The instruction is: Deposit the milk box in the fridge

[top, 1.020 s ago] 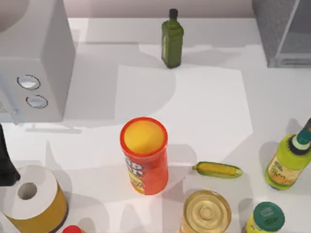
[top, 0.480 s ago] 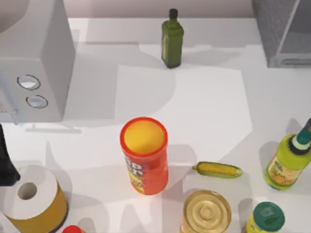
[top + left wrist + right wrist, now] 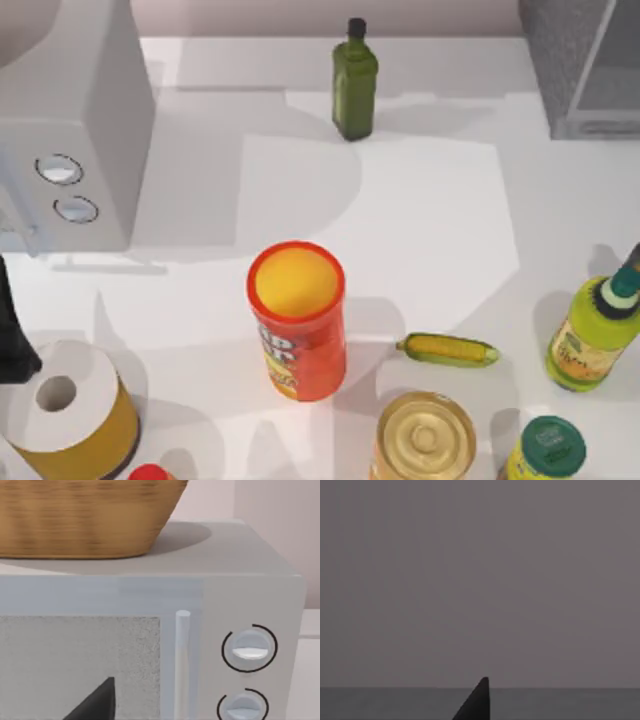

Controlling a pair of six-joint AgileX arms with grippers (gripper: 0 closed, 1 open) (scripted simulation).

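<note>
White table (image 3: 420, 230) from above, grey speckled fridge (image 3: 575, 65) far right, left wrist facing whitish two-dial box (image 3: 250, 605) under wicker basket (image 3: 85, 517), both claws' opening impossible to tell.

Top view looking down at a slant on the table (image 3: 420, 220), left wrist view close, facing the whitish box (image 3: 250, 595), shared with top view

A red can (image 3: 297, 322) was positioned upright near the table's centre. A green bottle (image 3: 354, 82) was located at its 12 o'clock, the fridge (image 3: 582, 62) at 2 o'clock, and a corn cob (image 3: 448, 349) at 3 o'clock, lying flat.
</note>
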